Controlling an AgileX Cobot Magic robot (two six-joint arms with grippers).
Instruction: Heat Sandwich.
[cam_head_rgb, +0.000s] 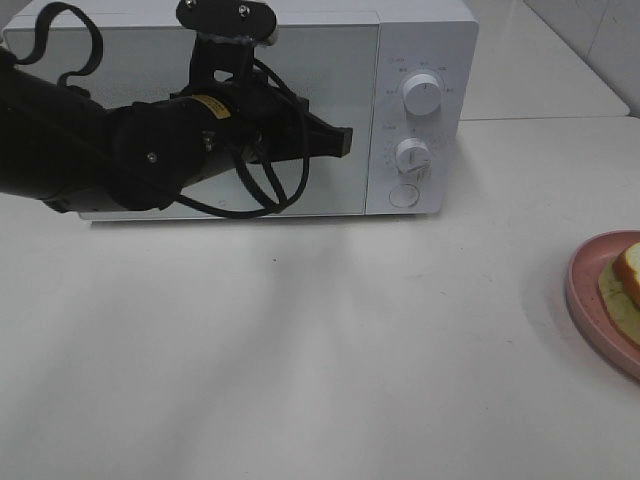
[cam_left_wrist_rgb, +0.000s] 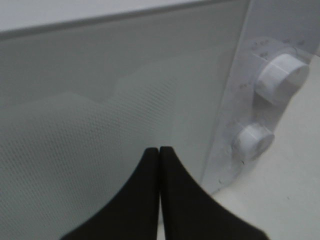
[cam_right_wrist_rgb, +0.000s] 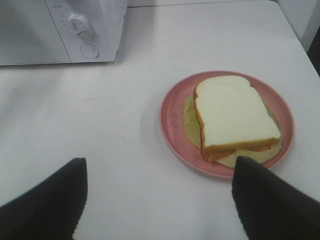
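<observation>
Exterior high view: the left gripper (cam_head_rgb: 343, 141) is fully closed with nothing between its fingers, its tip in front of the microwave (cam_head_rgb: 420, 40) door (cam_head_rgb: 330, 60), near the door's edge by the control panel. Whether the tip touches the glass cannot be told. The door is closed. The panel carries 2 knobs, upper (cam_head_rgb: 422, 95) and lower (cam_head_rgb: 411, 155), with a round button (cam_head_rgb: 402, 196) below. The pink plate (cam_head_rgb: 583, 290) rests on the white table (cam_head_rgb: 300, 360), well apart from the microwave, toward its control-panel side; it holds the sandwich (cam_head_rgb: 628, 275), cut off by the frame edge.

Left wrist view: the left gripper (cam_left_wrist_rgb: 159, 152) shows its 2 fingertips pressed together, empty, close before the mesh-patterned door (cam_left_wrist_rgb: 100, 100). Both knobs (cam_left_wrist_rgb: 282, 77) lie beyond the door's edge.

Right wrist view: the right gripper (cam_right_wrist_rgb: 160, 172) stands wide open, holding nothing, above the table (cam_right_wrist_rgb: 100, 125). The sandwich (cam_right_wrist_rgb: 232, 115) lies on the pink plate (cam_right_wrist_rgb: 172, 117), white bread uppermost, pale green layer protruding beneath. The plate sits near 1 fingertip (cam_right_wrist_rgb: 250, 172); they do not touch.
</observation>
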